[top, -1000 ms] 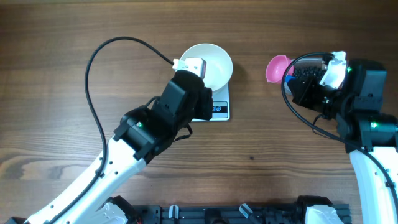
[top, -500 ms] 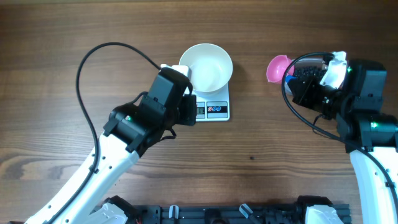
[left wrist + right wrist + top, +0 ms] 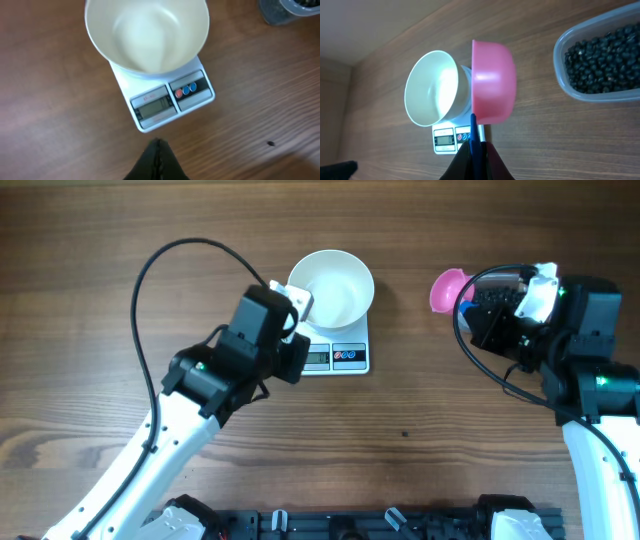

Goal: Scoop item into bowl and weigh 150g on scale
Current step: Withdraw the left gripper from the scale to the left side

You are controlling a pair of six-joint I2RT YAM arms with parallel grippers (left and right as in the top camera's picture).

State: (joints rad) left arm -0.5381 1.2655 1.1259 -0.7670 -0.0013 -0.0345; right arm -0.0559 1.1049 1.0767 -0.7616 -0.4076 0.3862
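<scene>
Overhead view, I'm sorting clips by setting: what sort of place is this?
Likely a lab bench staged as kitchen counter: wooden table, kitchen scale bearing a white bowl, robot's left arm, right arm.

Even, soft light; faint shadows; mild glare inside the bowl (image 3: 150, 35); wrist views slightly soft.

One bowl (image 3: 331, 286) is sitting on one scale (image 3: 345, 358) at twelve o'clock. One pink scoop (image 3: 446, 290) is hanging at two o'clock. One clear container (image 3: 560, 60) is holding countless black beans (image 3: 600, 55). Two arms are showing: left arm (image 3: 205, 395), right arm (image 3: 590, 390).
</scene>
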